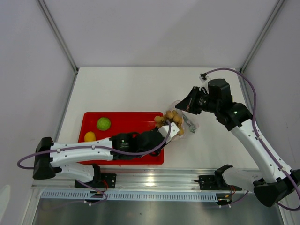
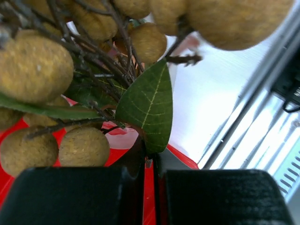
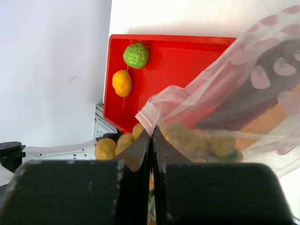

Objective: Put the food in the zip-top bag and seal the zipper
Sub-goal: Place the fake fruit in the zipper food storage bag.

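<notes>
My left gripper (image 1: 161, 135) is shut on the leafy stem (image 2: 147, 105) of the cluster of small tan balls (image 1: 169, 118), holding it at the mouth of the zip-top bag (image 1: 188, 123). In the left wrist view the balls (image 2: 37, 65) hang close above the gripper (image 2: 149, 161). My right gripper (image 3: 151, 133) is shut on the bag's pale zipper edge (image 3: 157, 112), lifting that corner. Through the clear plastic (image 3: 220, 89) I see a dark grey and orange item and some tan balls (image 3: 187, 138). The green ball (image 1: 103, 123) and yellow-orange ball (image 1: 90, 136) lie in the red tray.
The red tray (image 1: 136, 119) lies left of the bag, with my left arm stretched across its front part. An aluminium rail (image 1: 154, 180) runs along the near table edge. White walls and frame posts close in the sides and back.
</notes>
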